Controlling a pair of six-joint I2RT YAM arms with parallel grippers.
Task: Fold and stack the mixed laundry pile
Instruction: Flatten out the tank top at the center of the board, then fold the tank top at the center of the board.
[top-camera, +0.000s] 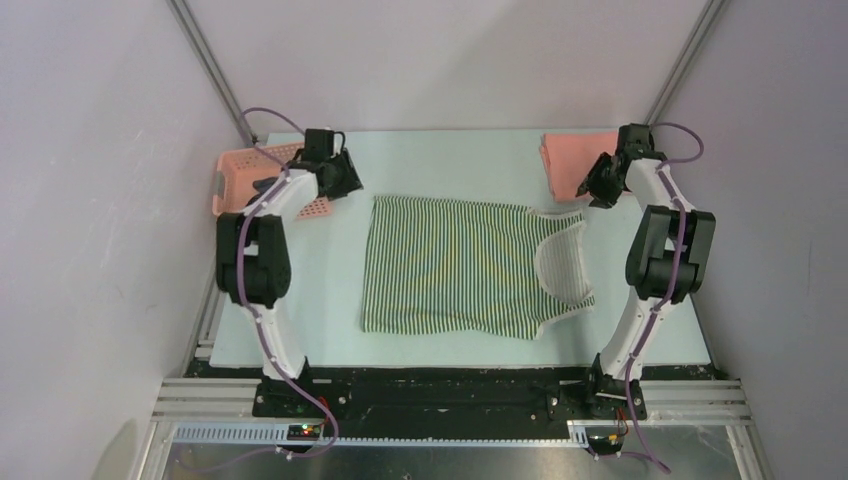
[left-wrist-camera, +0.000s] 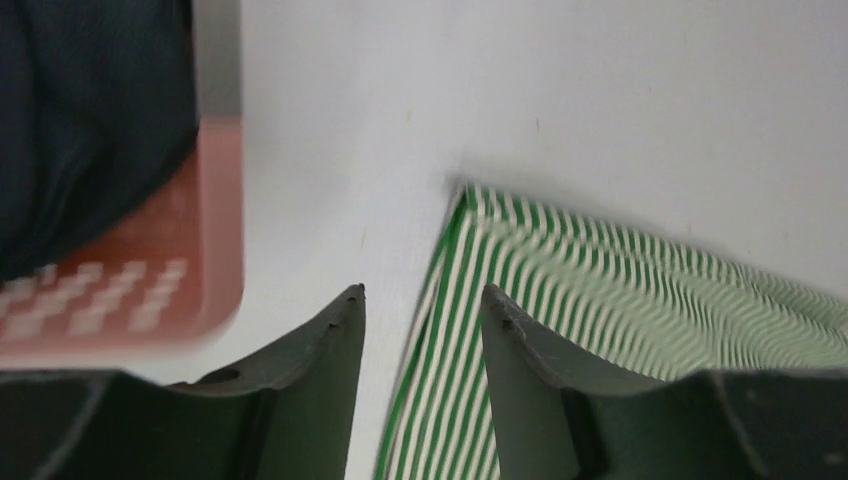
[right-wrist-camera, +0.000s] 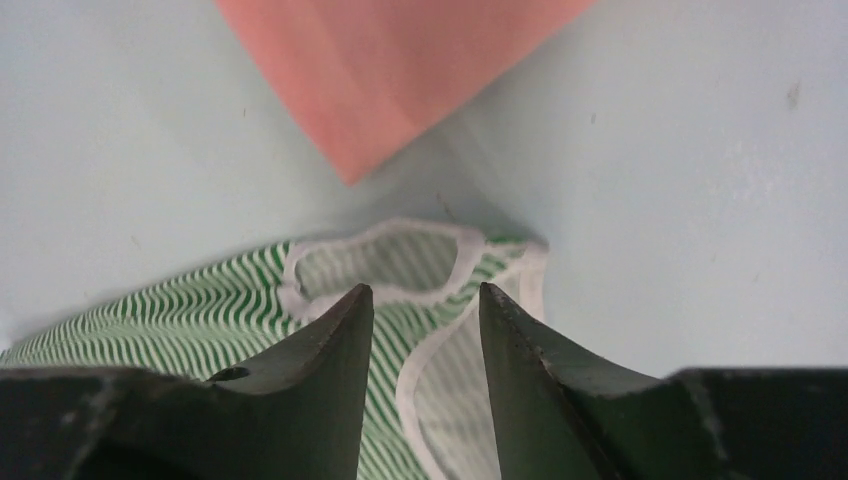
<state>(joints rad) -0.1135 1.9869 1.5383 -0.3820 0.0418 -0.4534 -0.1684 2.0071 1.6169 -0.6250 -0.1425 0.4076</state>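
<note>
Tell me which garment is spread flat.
The green-and-white striped top, opened out mid-table. The salmon-pink shirt lies folded at the far right corner; the dark garment is bunched in the pink basket.

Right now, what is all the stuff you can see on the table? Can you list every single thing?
striped top: one, green and white, spread flat mid-table
folded shirt: one, salmon pink, far right corner
basket: one, pink plastic lattice, far left edge
dark garment: one, navy, in or on the basket
table: one, pale blue-green, under everything
left gripper: one, dark fingers, open, at the striped top's far left corner
right gripper: one, dark fingers, open, over its strap end, near the folded shirt
</note>
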